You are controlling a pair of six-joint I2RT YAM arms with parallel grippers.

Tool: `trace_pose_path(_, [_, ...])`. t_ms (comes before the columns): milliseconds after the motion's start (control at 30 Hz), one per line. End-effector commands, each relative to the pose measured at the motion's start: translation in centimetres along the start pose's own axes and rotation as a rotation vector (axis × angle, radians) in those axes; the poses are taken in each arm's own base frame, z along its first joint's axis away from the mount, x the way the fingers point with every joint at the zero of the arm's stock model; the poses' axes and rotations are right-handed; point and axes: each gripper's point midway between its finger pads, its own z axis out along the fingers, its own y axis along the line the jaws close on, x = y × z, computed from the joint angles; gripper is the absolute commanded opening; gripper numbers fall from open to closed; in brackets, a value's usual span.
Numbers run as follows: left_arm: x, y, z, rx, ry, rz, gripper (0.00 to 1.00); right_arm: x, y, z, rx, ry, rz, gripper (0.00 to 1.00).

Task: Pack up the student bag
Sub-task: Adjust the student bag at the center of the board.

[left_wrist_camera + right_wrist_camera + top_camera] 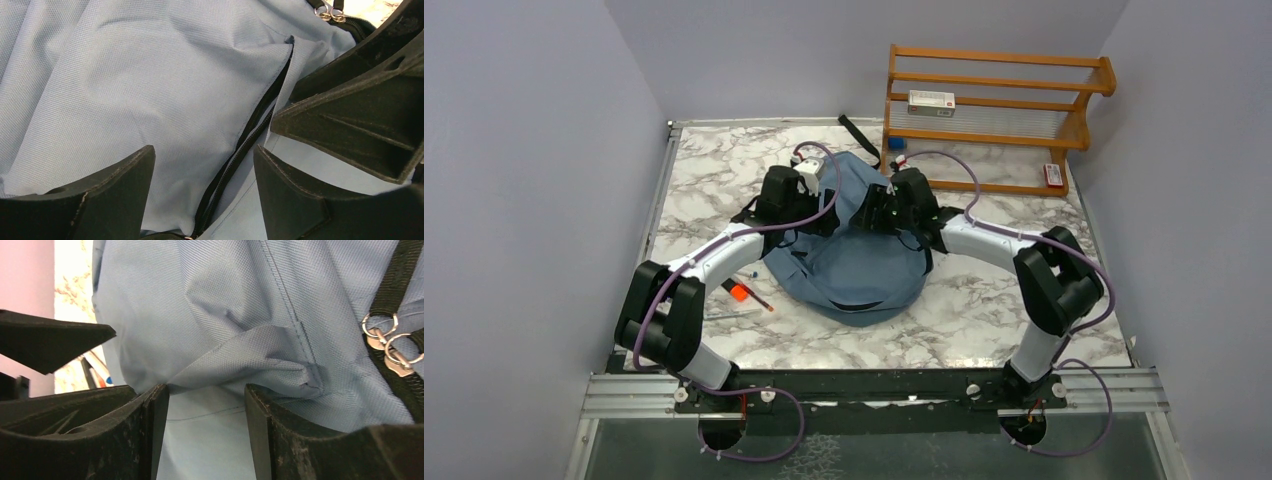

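Observation:
The student bag (859,270), soft dusty-blue fabric, lies flat in the middle of the marble table. Both grippers hover close together over its far half. My left gripper (827,212) (205,167) is open and its fingers straddle the bag's dark zipper (250,135), which gapes slightly. My right gripper (866,212) (206,407) is open too. A raised fold of blue fabric (250,360) crosses just past its fingertips. Two silver zipper pulls (385,342) hang by a black strap at the right of the right wrist view. Each wrist view shows the other gripper's fingers alongside.
A wooden rack (994,120) stands at the back right with a white box (931,100) on a shelf. Pens, one with an orange part (742,292), lie left of the bag. A black strap (859,135) trails behind the bag.

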Motion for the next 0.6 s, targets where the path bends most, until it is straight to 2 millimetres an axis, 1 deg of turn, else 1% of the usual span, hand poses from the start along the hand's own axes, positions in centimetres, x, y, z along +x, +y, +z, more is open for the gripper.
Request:
trace_pose_path(0, [-0.9,0.4,-0.6,-0.025,-0.018,0.030,0.72,-0.8,1.7,0.8,-0.030,0.017,0.147,0.63])
trace_pose_path(133, [-0.8,0.4,-0.8,-0.027,-0.021,0.031,0.72,0.0,1.3,1.2,0.026,0.074,0.242,0.65])
trace_pose_path(233, [-0.8,0.4,-0.9,-0.028,-0.023,0.035,0.72,-0.1,1.4,1.5,0.015,0.065,0.252,0.65])
trace_pose_path(267, [-0.8,0.4,-0.9,-0.029,-0.022,0.036,0.72,0.0,1.2,1.6,0.028,0.069,0.256,0.65])
trace_pose_path(300, [-0.8,0.4,-0.9,-0.029,-0.021,0.038,0.72,0.1,1.0,1.7,0.040,0.075,0.261,0.63])
trace_pose_path(367, [-0.7,0.4,-1.0,-0.032,-0.018,0.039,0.72,0.6,0.4,1.8,0.069,0.089,0.266,0.48])
trace_pose_path(433, [-0.7,0.5,-1.1,-0.035,-0.018,0.040,0.71,0.9,0.1,1.5,0.072,0.086,0.262,0.32])
trace_pose_path(467, [-0.8,0.5,-1.2,-0.036,-0.019,0.042,0.71,1.1,-0.1,1.3,0.074,0.083,0.261,0.26])
trace_pose_path(567, [-0.9,0.1,-1.2,-0.013,-0.017,0.057,0.72,2.0,-1.1,0.8,0.089,0.078,0.255,0.16])
